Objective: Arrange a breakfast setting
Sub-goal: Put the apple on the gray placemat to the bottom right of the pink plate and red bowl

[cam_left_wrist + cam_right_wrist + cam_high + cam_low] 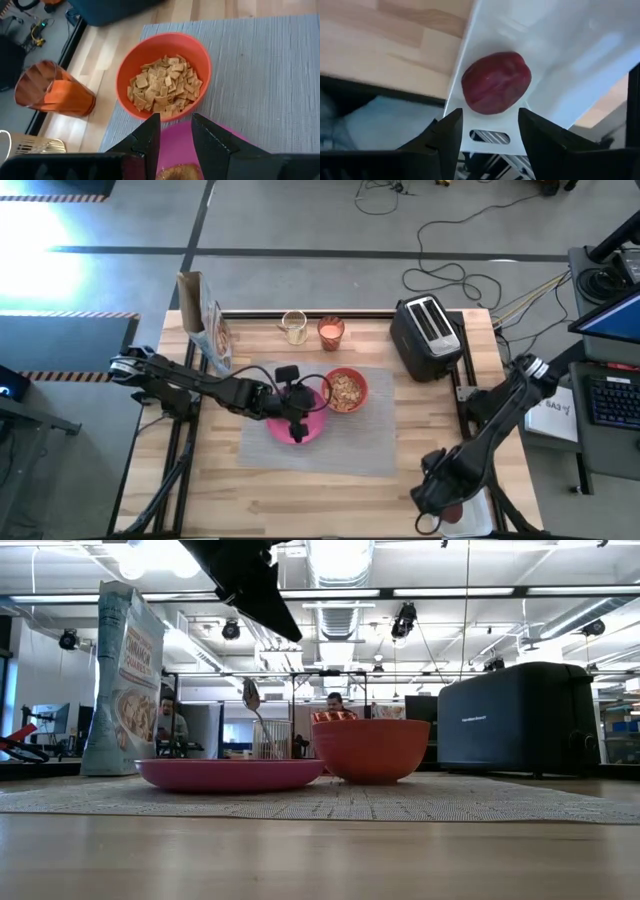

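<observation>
Reaching down at the near right corner of the table, my right gripper [487, 132] hangs just over the dark red apple [496, 82], which lies on a white tray [560, 60] beside the table edge. My fingers stand apart and hold nothing; the apple is in front of them, not yet between them. So the step in hand, I judge, is picking up the apple. The next move calls for going lower until the fingers are on both sides, then closing gently.

My left gripper [175, 135] waits over the pink plate [312, 426] on the grey placemat [380, 445], near the red bowl [165, 75] of cereal. Its fingers are a little apart and empty.
</observation>
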### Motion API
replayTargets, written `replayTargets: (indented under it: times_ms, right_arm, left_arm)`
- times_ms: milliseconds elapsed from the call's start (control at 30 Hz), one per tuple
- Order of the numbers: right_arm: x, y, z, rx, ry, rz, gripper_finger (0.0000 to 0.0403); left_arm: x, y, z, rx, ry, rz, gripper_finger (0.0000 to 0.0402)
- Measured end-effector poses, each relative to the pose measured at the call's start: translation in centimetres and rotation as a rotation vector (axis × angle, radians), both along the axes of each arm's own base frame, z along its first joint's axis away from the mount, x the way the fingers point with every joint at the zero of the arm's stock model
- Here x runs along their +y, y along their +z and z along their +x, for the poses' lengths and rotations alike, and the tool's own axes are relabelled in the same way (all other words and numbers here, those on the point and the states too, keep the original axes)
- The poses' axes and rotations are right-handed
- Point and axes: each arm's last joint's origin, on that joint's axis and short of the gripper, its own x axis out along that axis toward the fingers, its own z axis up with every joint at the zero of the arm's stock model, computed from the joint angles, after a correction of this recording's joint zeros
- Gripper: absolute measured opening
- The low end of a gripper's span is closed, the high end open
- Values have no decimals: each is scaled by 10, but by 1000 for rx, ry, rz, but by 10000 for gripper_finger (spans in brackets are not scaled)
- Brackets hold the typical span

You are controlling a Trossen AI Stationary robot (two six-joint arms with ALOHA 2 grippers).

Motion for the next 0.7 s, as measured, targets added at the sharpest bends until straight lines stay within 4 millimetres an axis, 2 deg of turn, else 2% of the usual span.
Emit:
replayTargets:
  times_ms: [133, 500, 700]
  right_arm:
    - [5, -9, 3, 40, 11, 2, 186]
    - [9, -10, 2, -165, 594, 147, 174]
    - [11, -10, 4, -251, 738, 199, 163]
  left_arm:
    - [0, 0, 0, 4, -11, 13, 94]
    - [10, 4, 6, -34, -5, 33, 94]
    - [13, 6, 8, -81, 39, -8, 94]
